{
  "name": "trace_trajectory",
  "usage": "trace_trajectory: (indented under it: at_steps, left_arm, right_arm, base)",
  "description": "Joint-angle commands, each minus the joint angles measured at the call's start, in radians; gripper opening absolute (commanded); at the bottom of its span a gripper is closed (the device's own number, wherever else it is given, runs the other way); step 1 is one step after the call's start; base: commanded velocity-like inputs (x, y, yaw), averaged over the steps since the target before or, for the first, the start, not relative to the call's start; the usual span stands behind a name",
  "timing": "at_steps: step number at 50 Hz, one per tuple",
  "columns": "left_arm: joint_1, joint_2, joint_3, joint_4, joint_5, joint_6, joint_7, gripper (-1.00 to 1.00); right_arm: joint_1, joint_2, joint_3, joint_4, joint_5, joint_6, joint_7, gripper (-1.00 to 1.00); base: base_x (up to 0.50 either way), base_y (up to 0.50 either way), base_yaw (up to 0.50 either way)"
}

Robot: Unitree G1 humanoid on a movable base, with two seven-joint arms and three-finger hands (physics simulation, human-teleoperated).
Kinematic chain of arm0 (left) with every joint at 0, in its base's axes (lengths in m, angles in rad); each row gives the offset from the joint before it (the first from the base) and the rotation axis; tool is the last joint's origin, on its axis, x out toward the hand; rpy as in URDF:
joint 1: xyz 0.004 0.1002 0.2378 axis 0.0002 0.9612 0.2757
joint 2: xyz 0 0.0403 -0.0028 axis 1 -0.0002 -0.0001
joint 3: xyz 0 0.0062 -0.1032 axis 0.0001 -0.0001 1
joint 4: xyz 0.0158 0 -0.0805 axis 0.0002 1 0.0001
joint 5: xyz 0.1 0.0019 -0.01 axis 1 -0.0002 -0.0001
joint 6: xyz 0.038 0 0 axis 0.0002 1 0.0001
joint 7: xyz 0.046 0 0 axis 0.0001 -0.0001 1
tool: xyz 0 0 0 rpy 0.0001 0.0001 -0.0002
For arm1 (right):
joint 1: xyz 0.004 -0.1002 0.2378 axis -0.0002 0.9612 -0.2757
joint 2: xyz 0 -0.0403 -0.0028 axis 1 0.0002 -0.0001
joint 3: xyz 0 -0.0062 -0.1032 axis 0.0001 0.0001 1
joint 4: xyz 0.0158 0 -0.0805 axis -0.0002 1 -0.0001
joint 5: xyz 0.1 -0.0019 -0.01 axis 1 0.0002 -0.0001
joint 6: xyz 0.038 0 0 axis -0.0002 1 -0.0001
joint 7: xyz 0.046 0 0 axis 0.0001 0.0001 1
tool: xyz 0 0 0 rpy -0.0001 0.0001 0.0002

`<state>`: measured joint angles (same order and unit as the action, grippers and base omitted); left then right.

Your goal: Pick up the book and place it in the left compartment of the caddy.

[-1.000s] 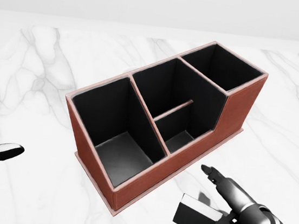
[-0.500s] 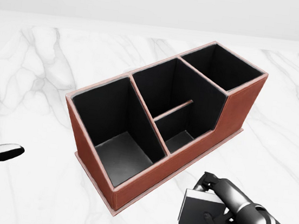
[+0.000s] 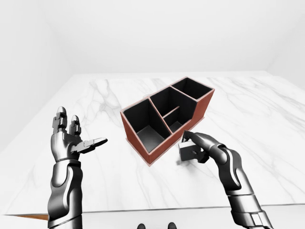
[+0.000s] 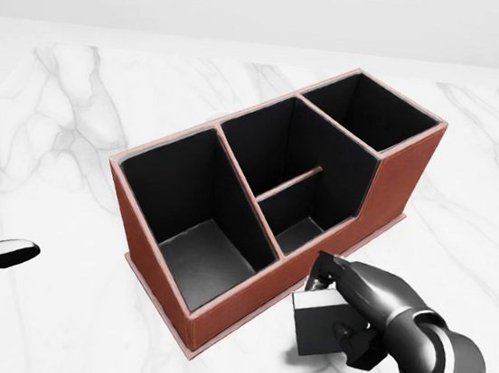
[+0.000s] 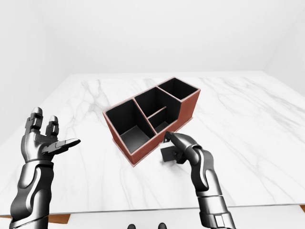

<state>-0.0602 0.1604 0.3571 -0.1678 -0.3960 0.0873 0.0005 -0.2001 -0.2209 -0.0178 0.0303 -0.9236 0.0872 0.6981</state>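
Gripping the book (image 4: 323, 327) in the right hand (image 4: 363, 311), fingers curled over its top edge and thumb under its lower side, so apparently past the pick-up stage with the carry already begun. Held just beside the caddy (image 4: 254, 296), close against its long brown wall near the small middle pockets; no longer resting on the marble table (image 4: 77, 111) but lifted off it. Next, by judgement: lifting above the rim, carrying leftward in the head view past the slanted divider, then lowering upright into the left compartment (image 4: 199, 226), the widest and deepest bay, well left of the hand. A small, dark, boxy volume, with a paler face catching light in the left-eye view. Left hand (image 3: 71, 140) raised well apart, fingers spread and empty.
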Motion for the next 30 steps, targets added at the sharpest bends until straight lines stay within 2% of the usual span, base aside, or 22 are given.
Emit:
trace_trajectory:
  at_steps: [1,16,19,20,30]
  left_arm:
    - [0.007,-0.002,0.003,-0.019,-0.005,0.000,0.000,1.00]
    - [0.004,-0.004,-0.001,-0.014,0.001,0.000,0.002,1.00]
    - [0.006,-0.004,-0.001,-0.021,0.000,0.000,0.003,1.00]
    - [0.007,-0.005,0.000,-0.022,-0.001,0.000,0.002,1.00]
    - [0.010,-0.007,-0.002,-0.027,0.003,0.000,0.002,1.00]
  right_arm:
    - [-0.004,0.044,0.007,-0.315,-0.223,0.000,0.000,-1.00]
    - [-0.089,0.119,-0.012,-0.476,-0.492,0.000,0.000,-1.00]
    - [-0.098,0.119,-0.034,-0.473,-0.488,0.000,0.000,-1.00]
    - [-0.111,0.137,-0.040,-0.492,-0.444,0.000,0.000,-1.00]
    - [-0.181,0.158,0.002,-0.604,-0.400,0.000,0.000,-1.00]
  base:
    - [0.00,0.00,0.00]
    - [0.00,0.00,0.00]
    - [0.00,0.00,0.00]
    - [0.00,0.00,0.00]
    - [0.00,0.00,0.00]
